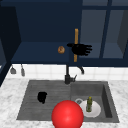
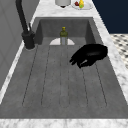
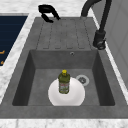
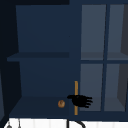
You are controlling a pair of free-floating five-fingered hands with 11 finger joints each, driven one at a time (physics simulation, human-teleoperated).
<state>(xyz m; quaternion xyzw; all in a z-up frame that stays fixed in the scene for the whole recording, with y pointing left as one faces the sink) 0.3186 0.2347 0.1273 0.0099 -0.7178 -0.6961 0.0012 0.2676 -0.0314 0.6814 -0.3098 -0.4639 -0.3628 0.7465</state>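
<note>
My open right hand (image 1: 82, 49) touches the upright orange wooden cabinet handle (image 1: 76, 35), small brown round object (image 1: 61, 49) on the shelf, set back from the front edge; left hand (image 1: 42, 97) curls empty.

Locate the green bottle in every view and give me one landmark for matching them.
Front view: the green bottle stands upright on the white plate in the sink basin, lower right.
Left side view: the bottle stands at the far end, top centre.
Right side view: it stands near and central on the plate.
Upper view: cabinet shelves instead.
Shared landmark: the black faucet, beside the basin.
</note>
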